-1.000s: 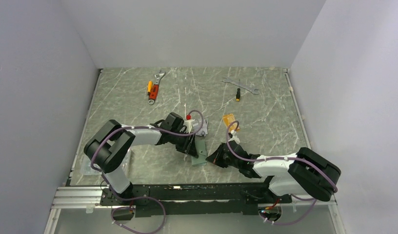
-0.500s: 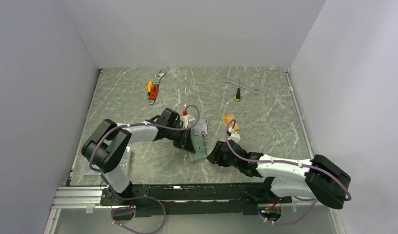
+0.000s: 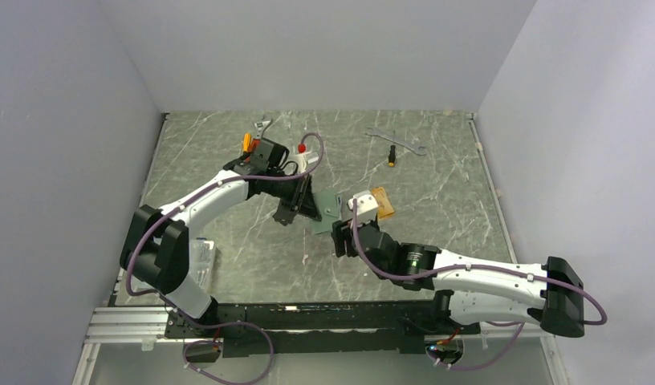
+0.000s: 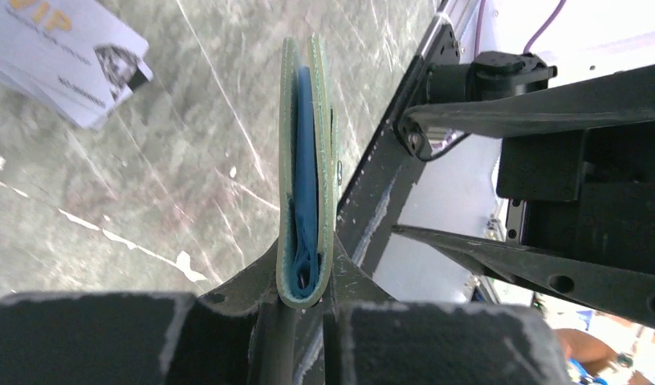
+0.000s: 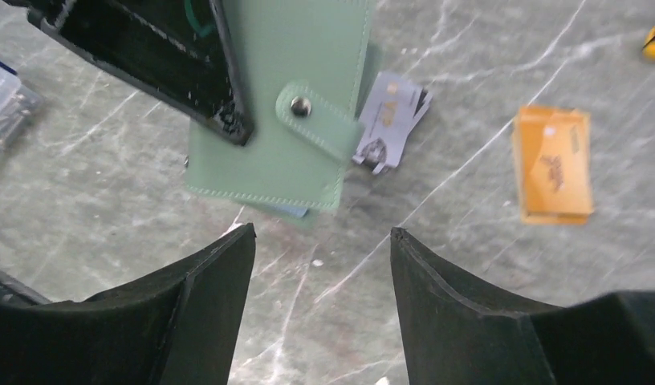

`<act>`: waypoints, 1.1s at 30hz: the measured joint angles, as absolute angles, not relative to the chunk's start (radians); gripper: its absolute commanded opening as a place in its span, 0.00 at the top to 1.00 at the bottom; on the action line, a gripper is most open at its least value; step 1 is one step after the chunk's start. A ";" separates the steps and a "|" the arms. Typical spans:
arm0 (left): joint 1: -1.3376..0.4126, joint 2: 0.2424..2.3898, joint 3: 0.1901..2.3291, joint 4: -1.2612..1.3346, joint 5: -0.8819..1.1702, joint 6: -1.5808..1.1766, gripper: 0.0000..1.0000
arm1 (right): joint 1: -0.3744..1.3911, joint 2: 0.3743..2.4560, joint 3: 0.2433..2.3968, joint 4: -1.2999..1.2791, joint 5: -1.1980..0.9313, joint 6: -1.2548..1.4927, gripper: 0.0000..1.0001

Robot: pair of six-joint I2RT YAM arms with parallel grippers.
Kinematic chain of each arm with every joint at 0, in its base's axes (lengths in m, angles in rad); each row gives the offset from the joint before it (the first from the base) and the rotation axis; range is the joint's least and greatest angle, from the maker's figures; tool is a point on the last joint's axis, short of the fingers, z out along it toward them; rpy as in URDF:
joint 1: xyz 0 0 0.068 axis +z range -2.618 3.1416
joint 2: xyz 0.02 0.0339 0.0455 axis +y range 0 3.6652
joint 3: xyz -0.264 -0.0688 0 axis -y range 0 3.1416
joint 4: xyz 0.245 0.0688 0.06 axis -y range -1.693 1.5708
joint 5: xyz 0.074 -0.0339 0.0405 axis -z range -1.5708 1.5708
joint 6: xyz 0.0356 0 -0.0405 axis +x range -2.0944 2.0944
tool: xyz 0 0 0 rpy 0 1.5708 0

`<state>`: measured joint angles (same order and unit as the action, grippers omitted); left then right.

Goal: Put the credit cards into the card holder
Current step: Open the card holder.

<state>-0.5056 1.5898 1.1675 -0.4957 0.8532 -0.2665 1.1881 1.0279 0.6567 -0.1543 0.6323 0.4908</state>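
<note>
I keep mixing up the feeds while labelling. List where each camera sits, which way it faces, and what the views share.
Top: fixed high behind the bases, looking down over the table; left arm and right arm show whole.
Left wrist: on the left arm, looking along the left fingers, which clamp the wallet edge-on; silver cards lie beyond.
Right wrist: on the right arm, looking down between the open right fingers.
Shared: both wrist views show the wallet and silver cards; right wrist and top show the orange cards.

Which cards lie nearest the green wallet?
The silver-grey cards, peeking out right beside the card holder; the orange cards lie well apart.
</note>
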 measured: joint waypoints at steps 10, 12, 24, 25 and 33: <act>-0.504 1.588 1.165 -0.575 0.929 -0.283 1.00 | 1.247 1.120 0.714 -0.018 0.775 0.101 0.47; -0.497 1.588 1.165 -0.572 0.955 -0.294 1.00 | 1.249 1.143 0.719 0.004 0.775 0.057 0.46; -0.442 1.588 1.161 -0.558 1.025 -0.338 1.00 | 1.259 1.156 0.719 0.043 0.729 -0.054 0.39; -0.442 1.588 1.158 -0.556 1.028 -0.340 1.00 | 1.259 1.158 0.719 0.049 0.728 -0.063 0.39; -0.439 1.588 1.133 -0.535 1.041 -0.362 1.00 | 1.260 1.236 0.719 0.157 0.752 -0.193 0.43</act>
